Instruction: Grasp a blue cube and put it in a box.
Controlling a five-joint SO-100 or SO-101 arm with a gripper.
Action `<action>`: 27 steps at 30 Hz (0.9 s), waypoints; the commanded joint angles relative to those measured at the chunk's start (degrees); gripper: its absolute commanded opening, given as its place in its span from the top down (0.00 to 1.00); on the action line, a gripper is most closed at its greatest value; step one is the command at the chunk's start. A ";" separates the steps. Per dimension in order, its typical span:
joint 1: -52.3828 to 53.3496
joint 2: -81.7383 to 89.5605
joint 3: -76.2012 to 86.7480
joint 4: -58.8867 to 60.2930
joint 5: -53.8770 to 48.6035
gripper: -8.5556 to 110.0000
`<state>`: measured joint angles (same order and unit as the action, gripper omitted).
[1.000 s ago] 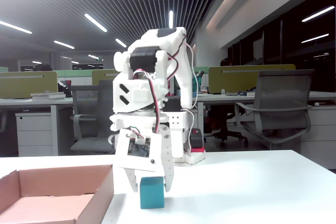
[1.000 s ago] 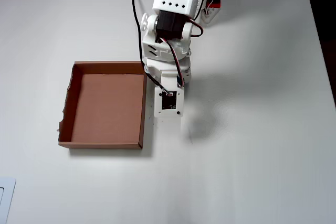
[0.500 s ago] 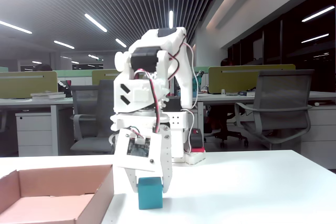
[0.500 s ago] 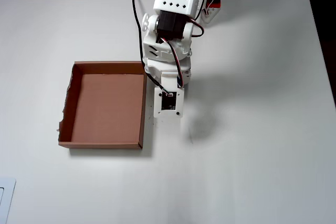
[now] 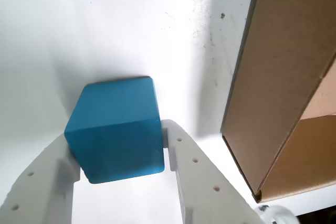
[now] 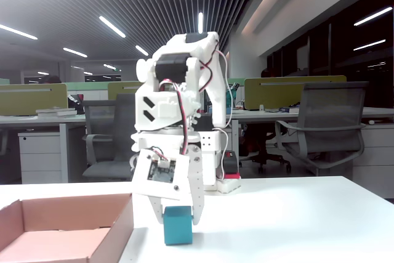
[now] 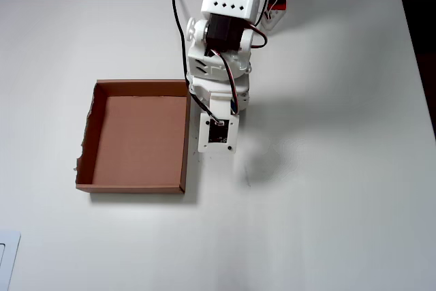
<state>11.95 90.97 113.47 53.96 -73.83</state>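
A white robot arm (image 6: 178,97) is seen bent downward over a white bench (image 7: 327,168), with its pincer (image 5: 118,148) closed around the blue cube (image 5: 115,129). In the wrist view, the cube is pressed on both sides by the two white fingers (image 5: 191,177), one against its left face and one against its right face, and a dark shadow is cast on the bench just behind it. In the fixed view, the blue cube (image 6: 178,224) is shown at the bottom of the pincer (image 6: 178,217), low over the bench, with a faint shadow beneath it; whether its underside touches the surface cannot be told. The box (image 6: 68,226), a shallow brown cardboard tray with a pinkish-brown inside, is placed on the bench just to the left of the cube in that view, apart from it. In the wrist view, the box (image 5: 278,77) is seen along the right edge, its outer wall near the right finger but not touching it. In the overhead view, the box (image 7: 186,134) is shown lying flat with its right wall just beside the arm's lowered wrist (image 7: 218,131), and the cube is hidden under the arm. An office with desks and chairs is visible behind the bench in the fixed view.
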 commanded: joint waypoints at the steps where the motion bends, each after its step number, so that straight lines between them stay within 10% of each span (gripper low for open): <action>1: -0.88 6.06 -4.22 1.41 0.53 0.81; 27: 11.25 -0.44 -39.81 21.53 13.54 0.81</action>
<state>21.45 91.05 78.84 74.88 -60.82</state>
